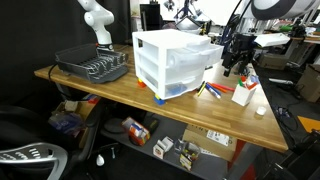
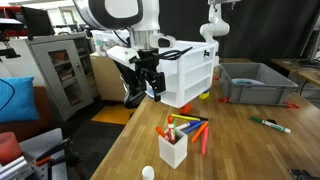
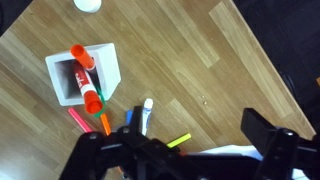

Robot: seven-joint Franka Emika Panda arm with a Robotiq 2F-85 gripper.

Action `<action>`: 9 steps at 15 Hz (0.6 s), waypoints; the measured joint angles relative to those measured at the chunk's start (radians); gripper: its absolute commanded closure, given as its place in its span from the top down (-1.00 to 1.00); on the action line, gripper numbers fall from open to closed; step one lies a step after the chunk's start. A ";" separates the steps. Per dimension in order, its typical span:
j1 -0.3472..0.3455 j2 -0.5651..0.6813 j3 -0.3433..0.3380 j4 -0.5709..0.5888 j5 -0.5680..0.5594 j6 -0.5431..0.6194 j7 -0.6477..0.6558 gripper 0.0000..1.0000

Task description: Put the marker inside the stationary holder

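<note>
The pincer (image 2: 150, 92) is held open and empty, well above the table (image 3: 200, 50). The loose markers (image 3: 147, 114) are fanned close together beneath it, the holder (image 3: 85, 75) just beyond them, so two may be pinched at once or neighbours knocked aside

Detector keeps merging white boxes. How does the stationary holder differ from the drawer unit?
Size: the stationary holder is far smaller than the drawer unit. Top: the holder is open, with markers sticking up; the drawer unit is closed on top, with three stacked drawers. Look: the holder is opaque; the drawer unit is translucent. Shared: both are white, boxy and upright on the wooden table.
</note>
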 measured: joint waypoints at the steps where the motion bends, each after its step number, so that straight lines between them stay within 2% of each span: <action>1: 0.001 0.000 0.000 -0.002 0.015 0.000 -0.005 1.00; 9: -0.004 0.014 -0.015 -0.044 0.059 0.008 -0.019 1.00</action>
